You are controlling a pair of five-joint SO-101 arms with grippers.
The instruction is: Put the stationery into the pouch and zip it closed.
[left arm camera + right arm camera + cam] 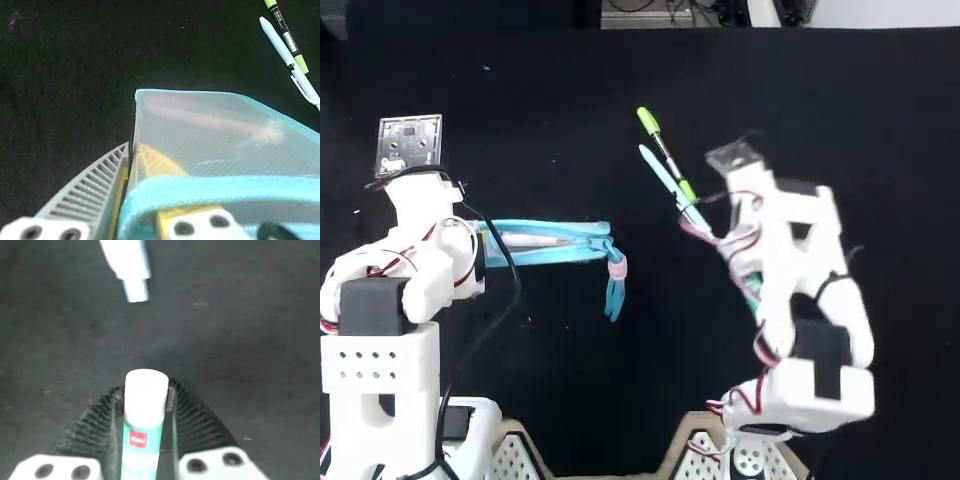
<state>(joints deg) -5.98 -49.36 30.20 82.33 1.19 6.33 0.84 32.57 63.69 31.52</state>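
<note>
The left gripper [131, 150] is clamped on the pouch [215, 145], its grey finger [95, 185] outside the mesh wall and its yellow finger [155, 160] inside, seen through the mesh. In the high view the pouch [550, 243] shows edge-on, running from the left arm toward the middle of the black table [520, 100], with a pink loop [617, 265] and a blue strap [613, 295] at its far end. Whether it rests on the table or is lifted off it cannot be told. A pale, long item [215, 122] shows through the mesh inside the pouch. The right gripper [145, 395] is closed on a glue stick [144, 440], which lies roughly level between the black fingers [95, 430] with its white cap pointing forward. In the high view this gripper [698, 222] sits at the near ends of two pens that lie just beside each other on the table, a green pen [660, 150] and a blue pen [665, 180], both well apart from the pouch. The right wrist view shows the end of the blue pen [130, 270] near the glue stick's cap but not touching it. A grey square plate [410, 140] is mounted on the left arm.
</note>
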